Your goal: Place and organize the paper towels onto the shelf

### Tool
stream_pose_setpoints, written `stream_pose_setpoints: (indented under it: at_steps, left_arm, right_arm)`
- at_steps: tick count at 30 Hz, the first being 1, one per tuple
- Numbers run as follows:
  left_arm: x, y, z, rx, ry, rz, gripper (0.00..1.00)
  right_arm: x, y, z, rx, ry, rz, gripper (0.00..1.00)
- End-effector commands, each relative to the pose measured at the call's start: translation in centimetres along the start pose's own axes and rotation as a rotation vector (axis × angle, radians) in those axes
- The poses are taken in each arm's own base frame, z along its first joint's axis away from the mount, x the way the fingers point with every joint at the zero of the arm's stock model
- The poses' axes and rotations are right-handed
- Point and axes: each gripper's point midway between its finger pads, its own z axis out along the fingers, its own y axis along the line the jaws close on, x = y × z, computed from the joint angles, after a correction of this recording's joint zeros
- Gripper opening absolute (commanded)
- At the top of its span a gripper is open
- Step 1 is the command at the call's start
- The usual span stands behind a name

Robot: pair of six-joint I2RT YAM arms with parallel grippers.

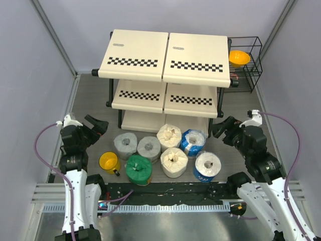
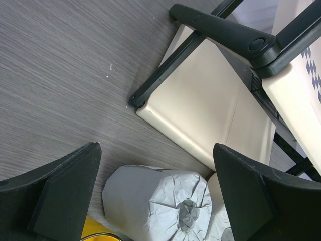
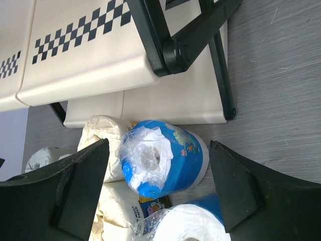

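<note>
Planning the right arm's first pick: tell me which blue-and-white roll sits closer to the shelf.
The back blue-and-white roll, beside the back cream roll, just in front of the shelf. The front blue-and-white roll stands one row farther from it.

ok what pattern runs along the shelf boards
Black-and-white checkered strips on the cream boards of the shelf; clearest in the top external view.

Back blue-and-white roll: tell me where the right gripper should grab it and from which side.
Probably clamp the blue-and-white roll across its round body, with the right gripper coming from its right. It stands on end, that flank is free, and a cream roll crowds its left.
</note>
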Motion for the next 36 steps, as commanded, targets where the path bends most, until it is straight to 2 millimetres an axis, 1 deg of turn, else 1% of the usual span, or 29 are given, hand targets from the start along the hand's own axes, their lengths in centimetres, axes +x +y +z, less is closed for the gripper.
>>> stream_pose_setpoints:
  at_steps: [1,5,6,9,10,11,12,13,14,15,16,18,19,20,21,22,23,24,25,26,27,29,30,31,32,33,34,35,36]
  left_arm:
    - [-0.4,-0.8,-0.1,0.027,-0.006,0.003,1.00]
    - [-0.4,-0.7,-0.1,0.024,-0.005,0.000,1.00]
    - [-0.4,-0.7,-0.1,0.024,-0.005,0.002,1.00]
    - [-0.4,-0.7,-0.1,0.022,-0.004,-0.001,1.00]
    - [-0.3,-0.7,0.0,0.021,-0.001,-0.001,1.00]
    - [-0.4,-0.7,0.0,0.022,-0.002,0.000,1.00]
    - [-0.3,-0.7,0.0,0.021,-0.001,-0.001,1.00]
    - [-0.3,-0.7,0.0,0.021,-0.001,-0.001,1.00]
    - [-0.4,-0.6,0.0,0.020,-0.002,-0.001,1.00]
    - [-0.4,-0.7,0.0,0.020,-0.002,-0.001,1.00]
    - [-0.3,-0.7,0.0,0.020,0.000,-0.001,1.00]
    - [-0.4,-0.7,0.0,0.023,-0.003,0.000,1.00]
    - [-0.3,-0.7,0.0,0.022,-0.002,0.000,1.00]
    - [-0.3,-0.7,0.0,0.021,-0.001,-0.001,1.00]
    - [-0.3,-0.7,0.0,0.021,-0.001,-0.001,1.00]
    - [-0.4,-0.6,0.0,0.020,-0.002,-0.002,1.00]
    - [-0.4,-0.7,-0.1,0.023,-0.005,0.000,1.00]
    - [-0.4,-0.7,-0.1,0.021,-0.003,0.001,1.00]
    - [-0.5,-0.7,-0.1,0.020,-0.007,0.001,1.00]
    - [-0.5,-0.7,-0.1,0.019,-0.006,0.001,1.00]
    - [-0.4,-0.7,-0.1,0.021,-0.006,0.002,1.00]
    - [-0.4,-0.6,-0.1,0.018,-0.005,0.000,1.00]
    - [-0.4,-0.6,0.0,0.018,-0.005,0.000,1.00]
    - [-0.4,-0.6,-0.1,0.018,-0.007,0.001,1.00]
    - [-0.4,-0.6,0.0,0.018,-0.005,-0.001,1.00]
    - [-0.4,-0.6,0.0,0.017,-0.004,-0.001,1.00]
    - [-0.4,-0.6,0.0,0.017,-0.004,-0.001,1.00]
    - [-0.4,-0.6,-0.1,0.018,-0.005,-0.001,1.00]
    - [-0.4,-0.6,0.0,0.017,-0.004,-0.001,1.00]
  right_arm:
    - [0.9,1.1,0.6,-0.050,0.051,0.013,0.86]
    - [1.3,2.4,1.6,-0.084,0.074,0.005,0.85]
    - [1.8,2.9,1.9,-0.094,0.094,-0.005,0.85]
    - [1.7,4.0,2.4,-0.101,0.080,-0.016,0.85]
    - [2.7,5.1,2.5,-0.123,0.113,-0.031,0.84]
    - [2.6,5.4,2.8,-0.114,0.094,-0.036,0.84]
    - [3.0,5.9,2.8,-0.121,0.101,-0.043,0.84]
    - [4.0,6.9,2.7,-0.142,0.126,-0.053,0.84]
    - [4.0,7.4,2.9,-0.139,0.106,-0.053,0.84]
    - [4.3,7.9,2.8,-0.146,0.104,-0.056,0.84]
    - [5.4,8.9,2.4,-0.170,0.125,-0.080,0.84]
    - [5.3,9.5,2.3,-0.147,0.090,-0.084,0.83]
    - [6.0,9.9,2.2,-0.144,0.098,-0.105,0.84]
    - [7.7,10.8,1.7,-0.159,0.131,-0.141,0.83]
    - [7.3,11.2,1.6,-0.138,0.094,-0.154,0.83]
    - [7.8,11.4,1.4,-0.129,0.097,-0.181,0.83]
    - [9.4,12.2,0.9,-0.138,0.117,-0.219,0.83]
    - [8.9,12.8,0.7,-0.127,0.082,-0.226,0.83]
    - [9.1,13.0,0.5,-0.122,0.078,-0.245,0.83]
    - [10.3,13.7,0.0,-0.136,0.094,-0.275,0.83]
    - [10.1,14.3,-0.2,-0.142,0.088,-0.265,0.83]
    - [10.6,14.4,-0.4,-0.124,0.088,-0.277,0.83]
    - [10.9,14.9,-0.5,-0.112,0.095,-0.246,0.83]
    - [11.1,13.9,-0.5,-0.071,0.096,-0.273,0.82]
    - [11.1,13.7,-0.6,-0.055,0.098,-0.272,0.82]
    - [11.6,14.1,-0.9,-0.045,0.107,-0.252,0.82]
    - [11.8,13.2,-1.1,-0.011,0.117,-0.285,0.81]
    - [12.0,12.9,-1.2,0.012,0.117,-0.291,0.81]
    - [11.9,13.3,-1.5,0.018,0.122,-0.287,0.81]
